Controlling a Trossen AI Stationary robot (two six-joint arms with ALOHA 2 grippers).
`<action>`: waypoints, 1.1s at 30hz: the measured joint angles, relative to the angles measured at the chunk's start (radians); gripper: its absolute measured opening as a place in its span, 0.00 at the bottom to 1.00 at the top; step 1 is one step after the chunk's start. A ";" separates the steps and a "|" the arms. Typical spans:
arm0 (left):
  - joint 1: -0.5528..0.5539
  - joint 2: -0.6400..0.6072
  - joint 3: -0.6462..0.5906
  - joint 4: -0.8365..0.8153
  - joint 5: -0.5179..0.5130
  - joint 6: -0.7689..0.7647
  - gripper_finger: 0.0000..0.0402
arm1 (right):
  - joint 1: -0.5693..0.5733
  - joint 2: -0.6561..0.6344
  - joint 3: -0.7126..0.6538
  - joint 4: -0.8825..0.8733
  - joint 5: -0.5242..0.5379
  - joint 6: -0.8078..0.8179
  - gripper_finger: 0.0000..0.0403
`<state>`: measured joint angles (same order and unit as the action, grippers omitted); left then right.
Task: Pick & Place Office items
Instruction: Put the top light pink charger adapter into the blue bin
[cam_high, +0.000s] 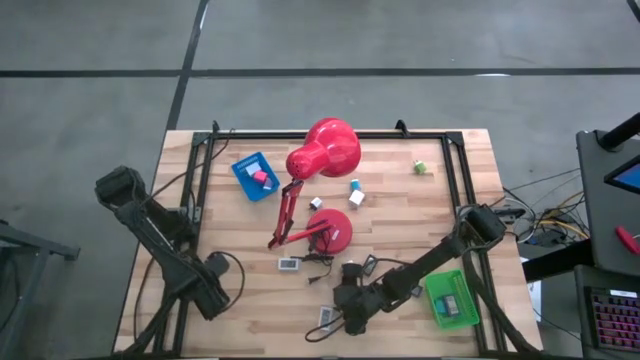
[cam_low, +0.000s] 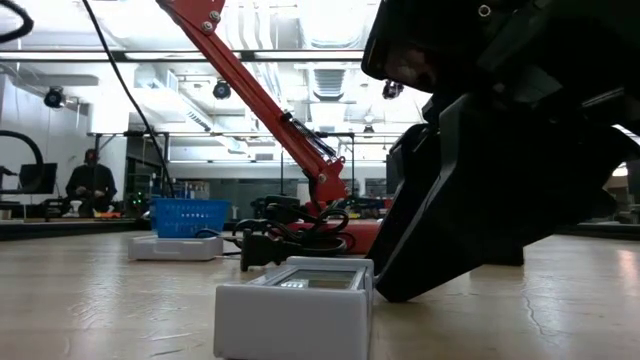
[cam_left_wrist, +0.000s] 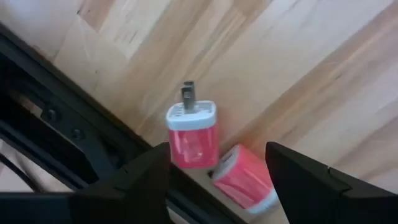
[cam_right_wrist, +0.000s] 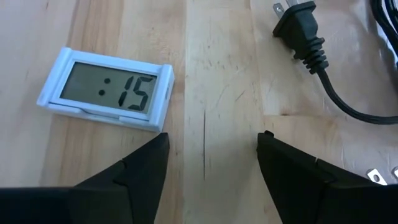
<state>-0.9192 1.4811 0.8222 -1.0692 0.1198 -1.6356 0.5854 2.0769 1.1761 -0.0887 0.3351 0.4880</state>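
the job looks only partly done. in the high view the blue tray, at about 10 o'clock from the red lamp base, already holds a pink piece, and the green tray at 4 o'clock from the base holds a dark flat item, though it is too small to name. several pieces still lie loose on the table: a green block at 2 o'clock, a teal block and a white block at 12 to 1 o'clock, a small pale piece near the lamp arm, a small white clock at 7 o'clock and another white clock near the front edge at 6 o'clock.

the right gripper hangs low just beside that front clock, fingers apart with nothing between them; the clock face reads ":15" and sits off to one side of the gap, so it is not yet lined up. a black plug and its cord lie close by. the left gripper waits at the table's left edge, at about 8 o'clock from the lamp base, fingers spread and empty, with two pink and white chargers lying beyond its fingers.

in the low view the right arm fills the upper right of the picture, so the clock's far side and the fingertips are hidden. the chargers do not show clearly from above, perhaps masked by the left arm.
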 joint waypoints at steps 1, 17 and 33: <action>0.000 -0.001 -0.007 0.000 0.007 0.000 0.67 | 0.000 0.000 0.000 0.000 0.000 -0.001 0.60; 0.000 -0.007 -0.157 0.191 0.039 0.001 0.66 | 0.001 0.002 0.006 -0.001 -0.003 -0.018 0.60; 0.000 -0.023 -0.169 0.209 -0.015 0.000 0.37 | 0.001 0.002 0.011 0.003 -0.004 -0.029 0.56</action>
<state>-0.9195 1.4583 0.6529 -0.8601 0.1052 -1.6354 0.5861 2.0792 1.1869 -0.0853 0.3313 0.4595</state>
